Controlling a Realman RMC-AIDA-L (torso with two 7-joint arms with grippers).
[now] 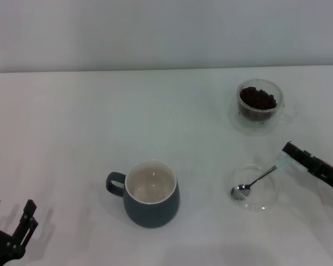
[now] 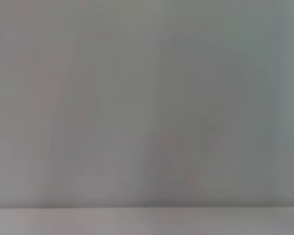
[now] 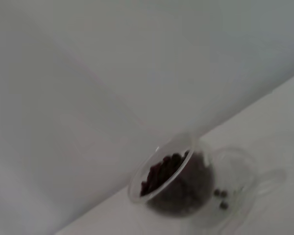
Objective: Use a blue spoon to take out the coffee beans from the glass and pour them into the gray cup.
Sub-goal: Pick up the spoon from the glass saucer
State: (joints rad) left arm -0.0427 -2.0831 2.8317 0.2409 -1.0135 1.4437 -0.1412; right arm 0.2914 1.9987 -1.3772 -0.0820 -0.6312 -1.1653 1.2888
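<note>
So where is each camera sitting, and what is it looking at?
Head view: on the robot's head, looking down at the table, gray cup, glass of beans and spoon in a saucer; left gripper parked bottom left, right gripper at the spoon handle.
Left wrist view: on the left wrist, facing a blank wall; no robot parts.
Right wrist view: on the right wrist, facing the glass; no fingers shown.
Shared: head and right wrist views both show the glass.

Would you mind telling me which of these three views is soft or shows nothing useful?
Head view: evenly lit, soft shadows, gray cup and blue spoon legible. Left wrist view: a featureless gray blank, nothing of the task in it. Right wrist view: soft and tilted, yet the glass and its coffee beans read clearly.
</note>
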